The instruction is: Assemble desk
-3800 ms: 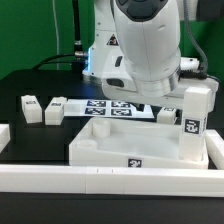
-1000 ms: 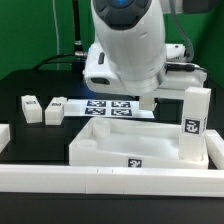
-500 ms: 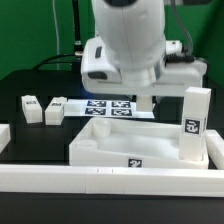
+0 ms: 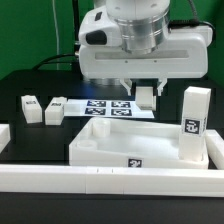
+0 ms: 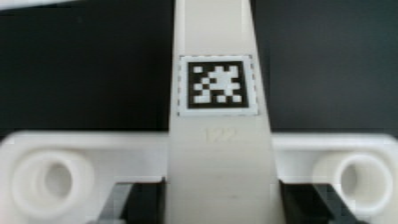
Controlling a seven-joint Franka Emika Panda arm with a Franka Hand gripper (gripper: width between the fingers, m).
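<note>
Gripper (image 4: 148,96) closed on a leg (image 4: 148,101). The wrist view confirms it: the leg (image 5: 217,50) runs straight out between the two fingers (image 5: 54,180), both pressed to its sides, tag (image 5: 217,85) facing the camera. The held leg hangs over the marker board (image 4: 105,107). Its lower end is close to the board, but I cannot tell if they touch.

Tabletop (image 4: 100,152) lies just in front of and below the gripper, rim up, on the black table (image 4: 30,140).

Upright leg (image 4: 194,122) stands at the tabletop's corner, to the exterior view's right of the gripper, near it but apart.

Two more legs lie side by side to the exterior view's left of the gripper: near leg (image 4: 56,108), far leg (image 4: 31,108).

White rail (image 4: 100,181) runs beyond the tabletop, on the side away from the gripper.
</note>
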